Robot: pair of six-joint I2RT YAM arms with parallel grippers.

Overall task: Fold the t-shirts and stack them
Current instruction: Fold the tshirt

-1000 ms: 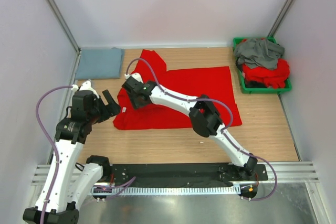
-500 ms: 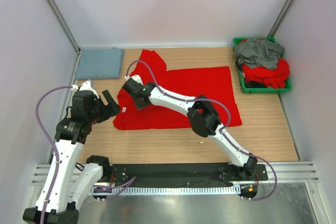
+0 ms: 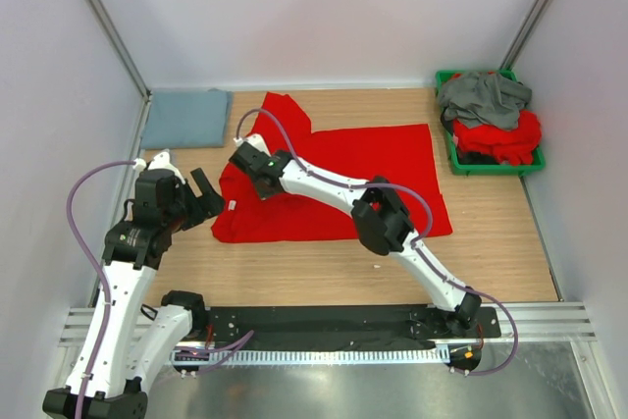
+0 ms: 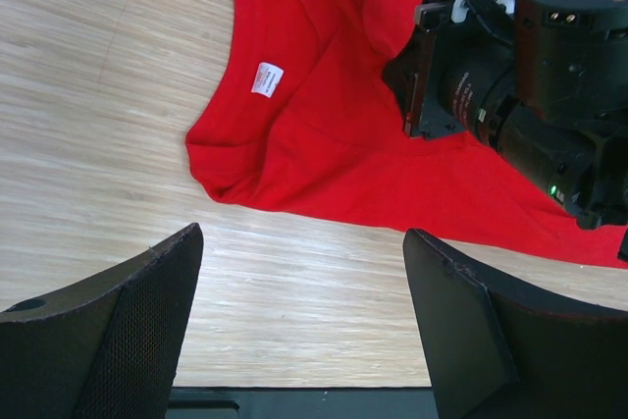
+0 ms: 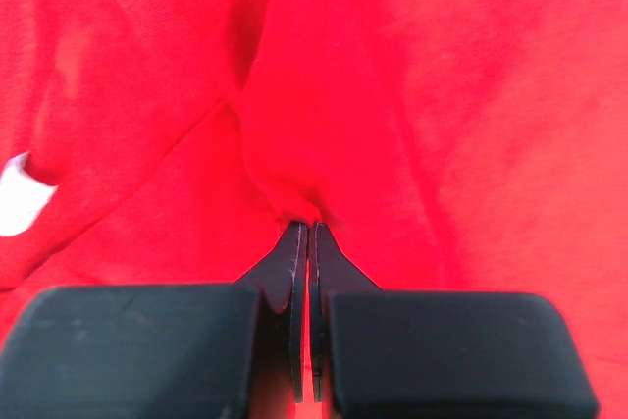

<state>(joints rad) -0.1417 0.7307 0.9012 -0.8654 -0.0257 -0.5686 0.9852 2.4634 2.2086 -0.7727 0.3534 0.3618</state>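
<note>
A bright red t-shirt lies spread across the middle of the table, its collar end to the left with a small white neck label. My right gripper reaches over the shirt's left part and is shut on a pinched-up fold of the red cloth; its fingertips meet with the cloth between them. My left gripper hovers open just left of the shirt's collar edge, over bare wood, holding nothing. A dusty blue-grey t-shirt lies folded at the back left.
A green bin at the back right holds a dark grey t-shirt on top of crumpled red ones. My right arm fills the upper right of the left wrist view. White walls close in on three sides.
My right gripper has closed from partly open onto a fold of the red t-shirt. The left arm has not moved.
</note>
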